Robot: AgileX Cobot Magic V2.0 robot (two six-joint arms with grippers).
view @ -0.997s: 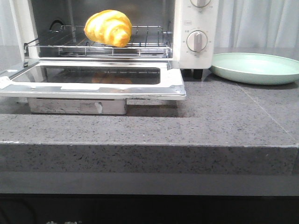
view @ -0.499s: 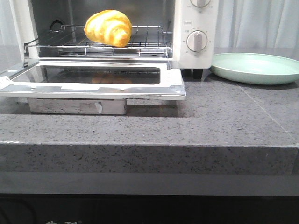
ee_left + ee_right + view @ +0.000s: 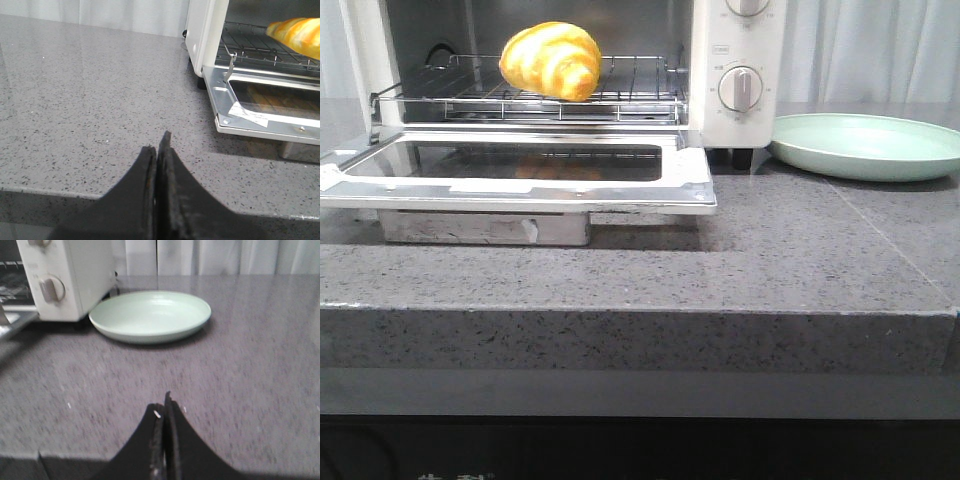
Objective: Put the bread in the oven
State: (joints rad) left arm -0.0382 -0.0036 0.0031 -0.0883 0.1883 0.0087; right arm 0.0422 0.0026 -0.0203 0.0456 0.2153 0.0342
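Observation:
The golden-yellow bread (image 3: 552,60) lies on the wire rack (image 3: 620,100) inside the white oven (image 3: 740,60), whose glass door (image 3: 520,170) hangs open and flat. The bread also shows in the left wrist view (image 3: 297,35). My left gripper (image 3: 157,147) is shut and empty, low over the counter, well off to the oven's left side. My right gripper (image 3: 164,405) is shut and empty over the counter, near the front edge and apart from the plate. Neither gripper shows in the front view.
A pale green plate (image 3: 868,145) sits empty on the grey speckled counter (image 3: 800,260) right of the oven; it also shows in the right wrist view (image 3: 150,315). The open door juts toward the counter's front edge. White curtains hang behind.

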